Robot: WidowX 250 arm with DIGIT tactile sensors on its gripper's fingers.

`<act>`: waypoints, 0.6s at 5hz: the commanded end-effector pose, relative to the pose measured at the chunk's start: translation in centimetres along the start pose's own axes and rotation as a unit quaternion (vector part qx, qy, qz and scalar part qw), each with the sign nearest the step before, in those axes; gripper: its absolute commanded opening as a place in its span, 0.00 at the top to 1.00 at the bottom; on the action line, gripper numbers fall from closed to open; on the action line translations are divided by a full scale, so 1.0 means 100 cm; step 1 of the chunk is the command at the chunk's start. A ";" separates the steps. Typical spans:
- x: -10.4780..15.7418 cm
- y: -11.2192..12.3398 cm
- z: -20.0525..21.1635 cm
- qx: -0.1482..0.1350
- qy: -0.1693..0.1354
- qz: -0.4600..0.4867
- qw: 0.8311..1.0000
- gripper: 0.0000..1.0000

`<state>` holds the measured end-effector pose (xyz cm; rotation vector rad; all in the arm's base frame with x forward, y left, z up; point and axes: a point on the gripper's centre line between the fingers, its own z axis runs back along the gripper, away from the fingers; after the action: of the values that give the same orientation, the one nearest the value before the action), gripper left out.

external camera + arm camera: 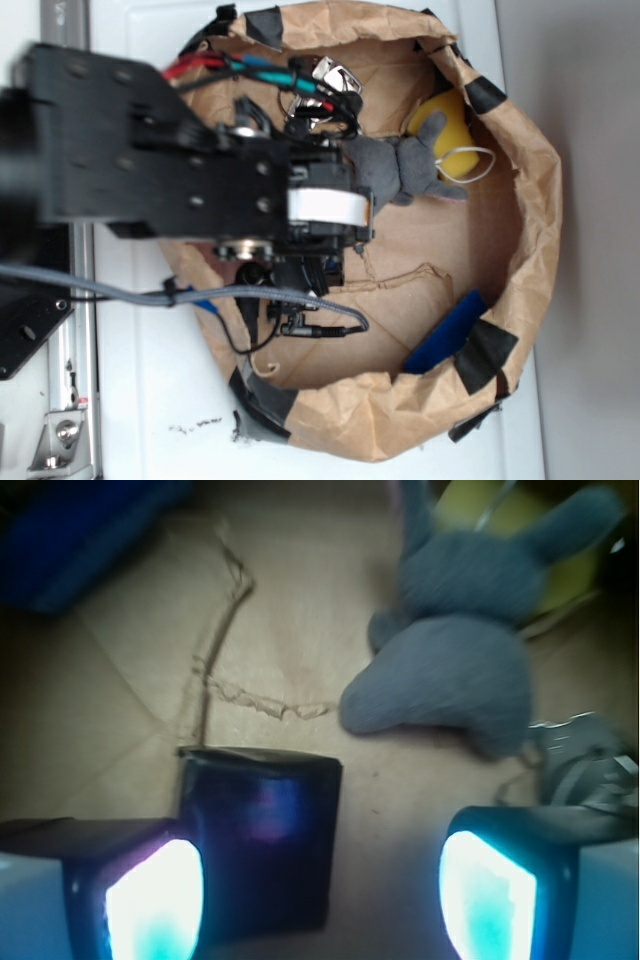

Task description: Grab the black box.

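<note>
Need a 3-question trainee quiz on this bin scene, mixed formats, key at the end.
1. True or false: the black box lies between the open jaws of the gripper.
2. Which object lies just behind the grey plush toy in the wrist view?
A. yellow object
B. blue piece
C. red ball
3. Fill in: the box sits closer to the ___ pad in the wrist view.

Key: 1 true; 2 A; 3 left.

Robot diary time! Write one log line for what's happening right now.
gripper: open, low over paper floor | black box: between fingers, beside left pad, not gripped | grey plush toy: beyond
</note>
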<state>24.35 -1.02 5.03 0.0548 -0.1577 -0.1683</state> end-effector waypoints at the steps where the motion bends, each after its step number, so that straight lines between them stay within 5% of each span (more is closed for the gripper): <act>1: 0.004 -0.029 -0.026 -0.002 0.016 -0.034 0.999 0.00; 3: 0.000 -0.038 -0.014 -0.051 0.027 -0.045 0.997 0.00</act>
<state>23.79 -4.25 2.30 -0.0375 -0.0549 -0.2414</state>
